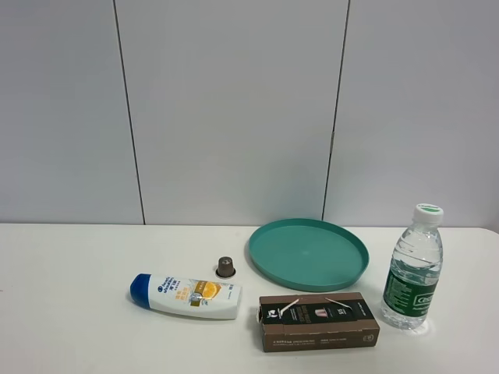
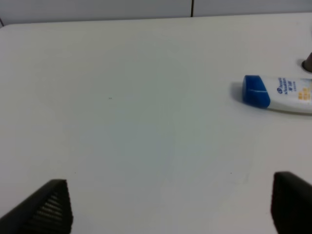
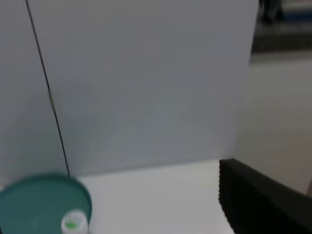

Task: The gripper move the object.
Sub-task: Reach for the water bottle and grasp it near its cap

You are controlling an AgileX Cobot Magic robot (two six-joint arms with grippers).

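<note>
The clear water bottle (image 1: 413, 269), with a white cap and a green label, stands upright at the right of the white table (image 1: 70, 312). Neither gripper shows in the exterior high view. In the left wrist view my left gripper (image 2: 170, 200) is open and empty over bare table, its two dark fingertips (image 2: 46, 207) far apart. In the right wrist view only one dark finger (image 3: 263, 200) shows, with nothing beside it, so the jaws stand open. The bottle's cap (image 3: 74, 223) shows low in that blurred view, well apart from the finger.
A teal plate (image 1: 309, 253) lies left of the bottle and also shows in the right wrist view (image 3: 44, 200). A dark box (image 1: 318, 321) lies in front of the plate. A white shampoo bottle with a blue cap (image 1: 185, 295) lies on its side and also shows in the left wrist view (image 2: 278, 93). A small brown capsule (image 1: 225, 267) stands behind it.
</note>
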